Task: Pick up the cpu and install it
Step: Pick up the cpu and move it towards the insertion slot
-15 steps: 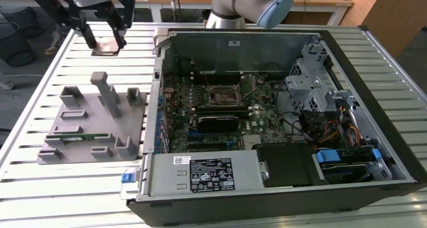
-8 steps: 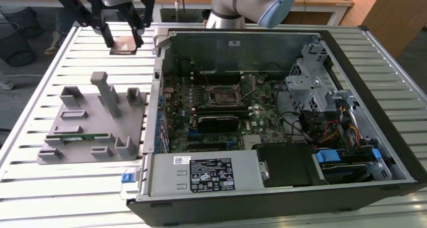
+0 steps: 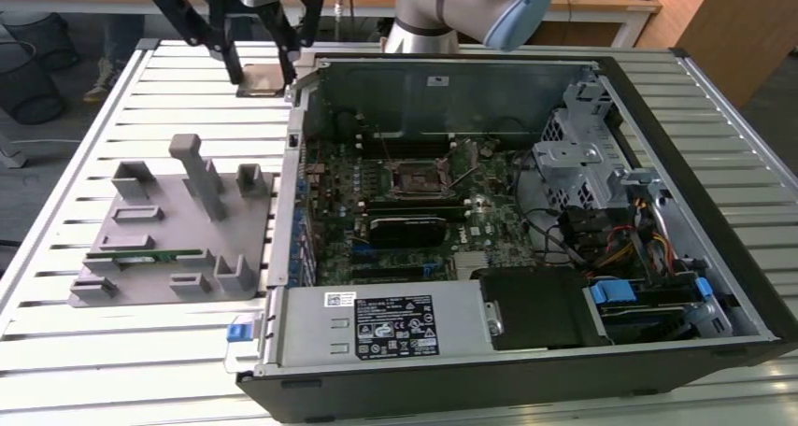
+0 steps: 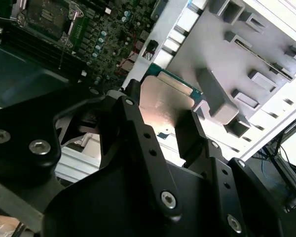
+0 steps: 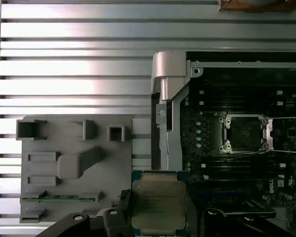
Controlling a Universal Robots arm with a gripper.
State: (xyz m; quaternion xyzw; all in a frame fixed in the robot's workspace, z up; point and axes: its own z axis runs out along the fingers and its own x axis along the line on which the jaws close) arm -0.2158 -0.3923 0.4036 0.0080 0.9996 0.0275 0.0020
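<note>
1. the black two-fingered gripper is clenched on the cpu, a small flat square chip with a shiny silver metal top and a thin green edge.
2. in the second wrist view one of the fingers bears on each of two opposite sides of the cpu.
3. the cpu is held level above the ribbed silver metal table. it sits just outside the open black computer case, beside the case corner nearest the arm's base.
4. inside the case, the square black socket on the green motherboard lies uncovered. in the first wrist view its hinged metal plate is folded aside.
5. the grey plastic holder tray with moulded slots lies on the table outside the same case wall, well apart from the cpu.
6. a long thin green memory stick lies in one slot of the tray.
</note>
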